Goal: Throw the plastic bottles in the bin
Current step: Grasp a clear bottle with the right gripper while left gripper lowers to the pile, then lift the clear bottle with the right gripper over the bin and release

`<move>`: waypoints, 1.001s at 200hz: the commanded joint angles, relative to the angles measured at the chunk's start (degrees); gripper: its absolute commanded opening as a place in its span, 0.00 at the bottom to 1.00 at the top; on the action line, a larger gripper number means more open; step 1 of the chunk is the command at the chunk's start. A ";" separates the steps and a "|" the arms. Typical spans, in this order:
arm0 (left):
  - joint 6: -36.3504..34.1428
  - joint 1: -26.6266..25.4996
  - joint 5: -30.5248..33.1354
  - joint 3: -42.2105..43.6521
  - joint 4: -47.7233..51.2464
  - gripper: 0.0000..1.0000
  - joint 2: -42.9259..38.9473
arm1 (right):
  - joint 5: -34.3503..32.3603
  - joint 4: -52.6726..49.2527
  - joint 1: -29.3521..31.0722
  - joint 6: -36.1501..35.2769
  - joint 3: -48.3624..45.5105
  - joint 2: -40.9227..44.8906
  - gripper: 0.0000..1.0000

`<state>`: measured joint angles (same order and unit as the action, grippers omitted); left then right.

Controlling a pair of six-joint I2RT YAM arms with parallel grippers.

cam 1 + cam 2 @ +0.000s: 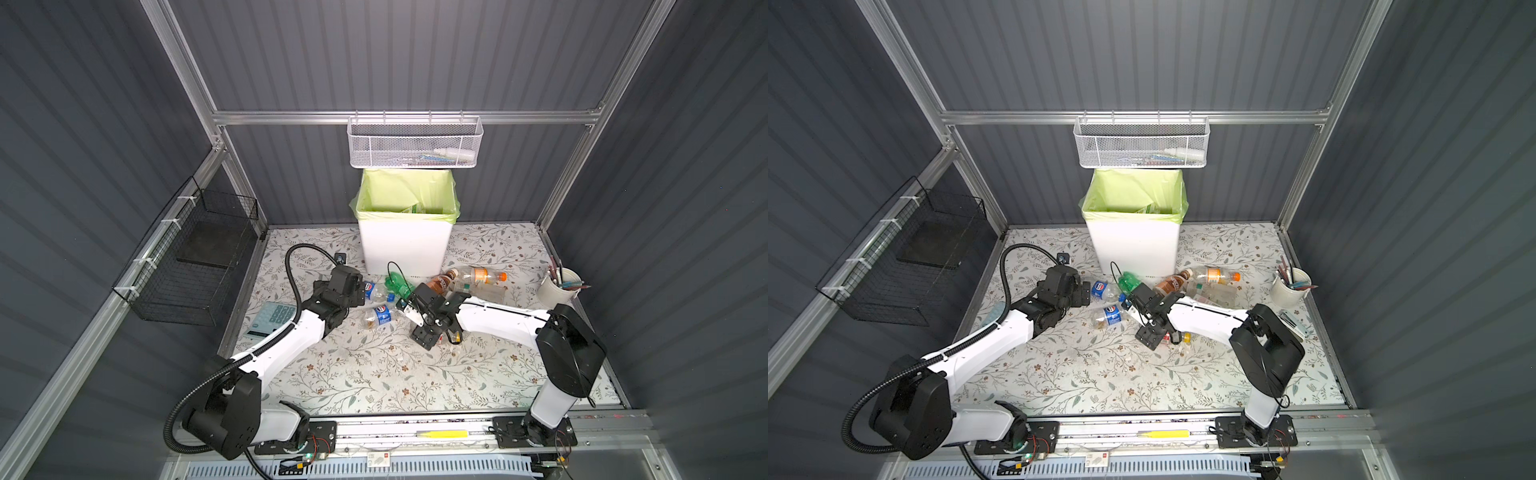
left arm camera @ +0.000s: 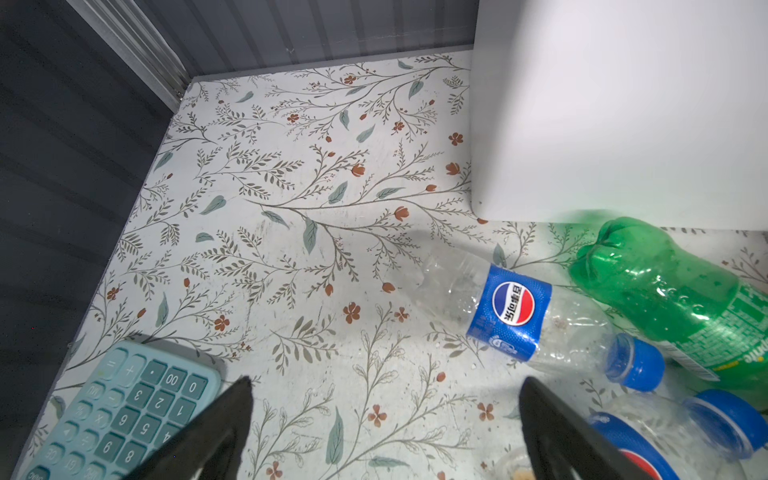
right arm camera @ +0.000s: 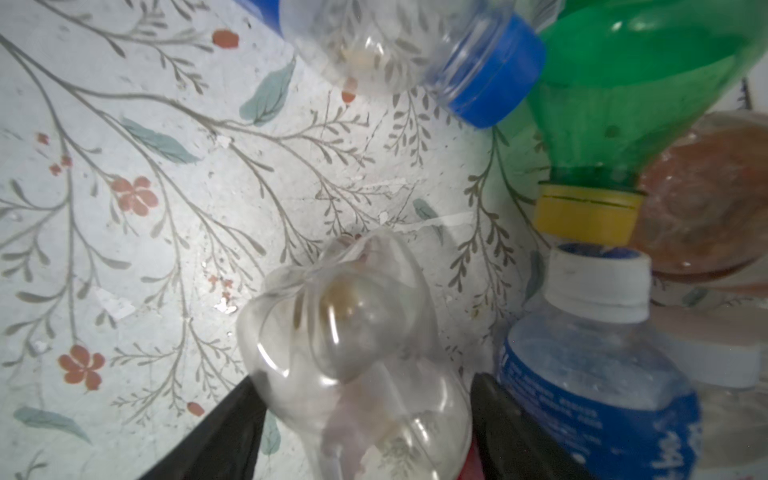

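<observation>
Several plastic bottles lie on the floral table in front of the white bin (image 1: pixel 405 249) with its green liner. Among them are a blue-labelled one (image 1: pixel 376 291), a second one (image 1: pixel 380 316), a green one (image 1: pixel 397 284), an amber one (image 1: pixel 440 282) and an orange-capped one (image 1: pixel 482 275). My right gripper (image 1: pixel 408 311) is closing around a clear bottle (image 3: pixel 353 332), with a finger on each side. Close beside it are a white-capped bottle (image 3: pixel 594 374) and the green bottle's yellow cap (image 3: pixel 586 216). My left gripper (image 2: pixel 386 386) stands open over bare table, just short of the blue-labelled bottle (image 2: pixel 511 311).
A pale blue calculator (image 2: pixel 120 415) lies by the left gripper. A white cup of pens (image 1: pixel 559 286) stands at the right edge. A white mesh basket (image 1: pixel 415 143) hangs above the bin, and a black wire basket (image 1: pixel 195 266) is on the left wall.
</observation>
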<state>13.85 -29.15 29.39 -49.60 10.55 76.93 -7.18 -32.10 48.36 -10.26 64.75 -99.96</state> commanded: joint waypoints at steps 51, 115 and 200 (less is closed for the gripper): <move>0.39 0.14 -0.03 1.44 0.73 1.00 -1.34 | -3.01 -5.44 0.85 -2.99 4.29 -2.32 0.59; -1.32 0.14 -1.96 1.12 0.22 1.00 -0.87 | -10.55 2.07 -0.89 -7.64 14.21 15.06 0.54; -4.75 0.05 -9.36 -2.40 0.00 1.00 4.84 | -0.37 32.46 -10.77 -9.51 33.09 24.63 0.58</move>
<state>10.92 -29.15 23.77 -49.50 10.74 80.75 -14.72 -5.52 43.51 -24.88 94.72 -71.16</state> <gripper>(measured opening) 0.997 0.580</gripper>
